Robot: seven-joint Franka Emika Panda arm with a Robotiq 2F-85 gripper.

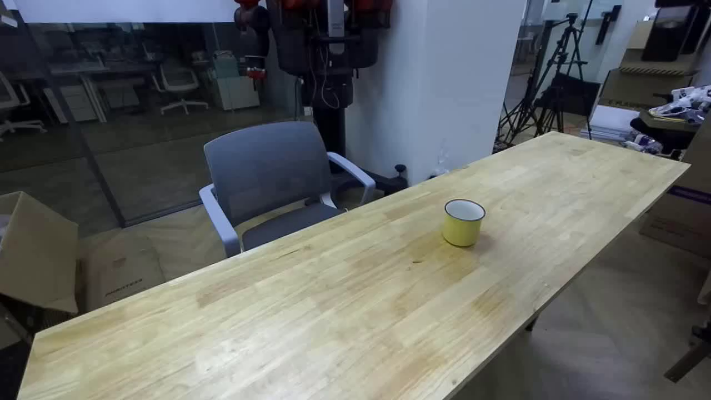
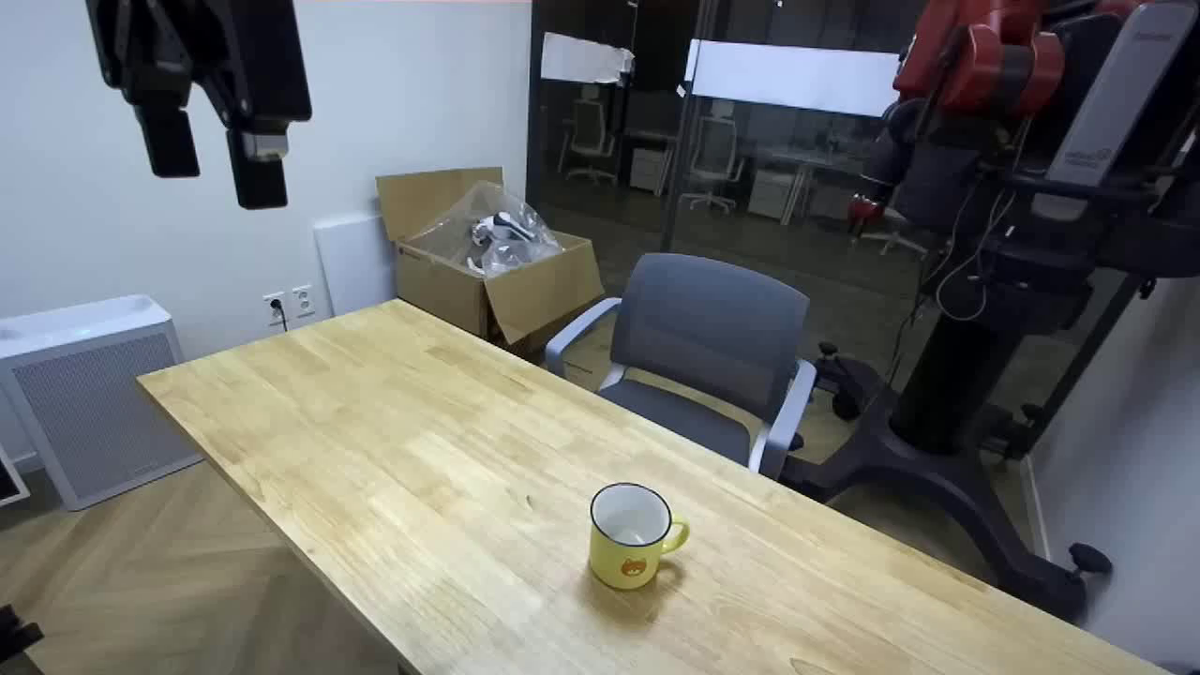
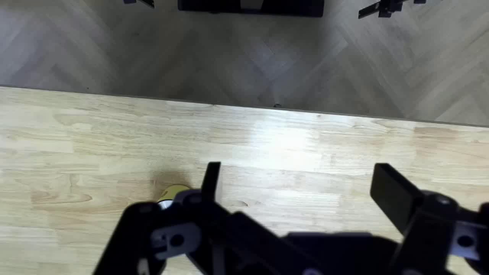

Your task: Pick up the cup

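The yellow cup (image 1: 461,232) stands upright on the wooden table (image 1: 311,311), its white inside and dark rim facing up. An exterior view shows its handle and a small orange animal face on the cup (image 2: 609,560). My gripper (image 2: 217,178) hangs high in the upper left of that view, well apart from the cup. Seen from the wrist, the gripper (image 3: 298,172) has its fingers wide apart with only table surface below the gap. There the cup (image 3: 172,191) lies left of the left finger, mostly hidden behind it.
A grey chair (image 2: 703,347) stands against the table's long side. Beyond it is a dark robot with red parts (image 2: 994,75). An open cardboard box (image 2: 450,286) sits past the table's far end, near a white appliance (image 2: 94,394).
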